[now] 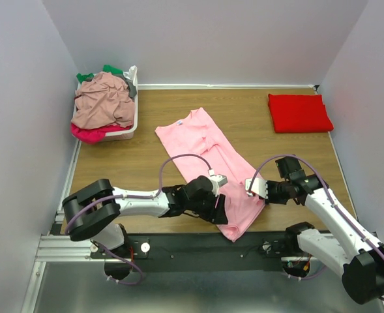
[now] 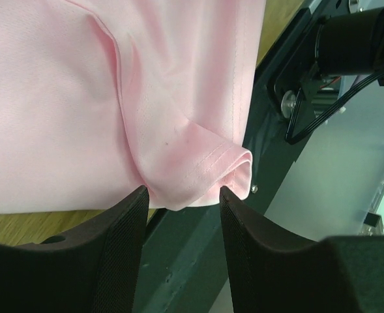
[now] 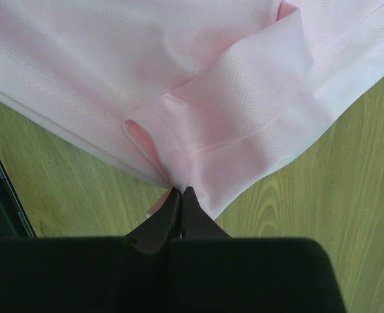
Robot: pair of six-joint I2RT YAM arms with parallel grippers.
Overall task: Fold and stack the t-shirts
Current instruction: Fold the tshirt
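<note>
A light pink t-shirt (image 1: 205, 147) lies diagonally across the table's middle, folded lengthwise, its collar at the far end. My left gripper (image 1: 220, 212) is at the shirt's near hem, which hangs over the table's front edge. In the left wrist view the gripper (image 2: 182, 195) is open, with a rolled hem corner (image 2: 234, 166) just at its fingertips. My right gripper (image 1: 249, 190) is at the shirt's right edge. In the right wrist view the gripper (image 3: 180, 191) is shut, pinching a bunched fold of pink t-shirt (image 3: 178, 65). A bright red t-shirt (image 1: 299, 112) lies folded at the far right.
A white basket (image 1: 134, 98) at the far left holds a heap of dusty rose (image 1: 103, 101), magenta (image 1: 90, 134) and green (image 1: 111, 68) tees. The black front rail (image 2: 198, 261) runs under the left gripper. Walls close in the table on three sides.
</note>
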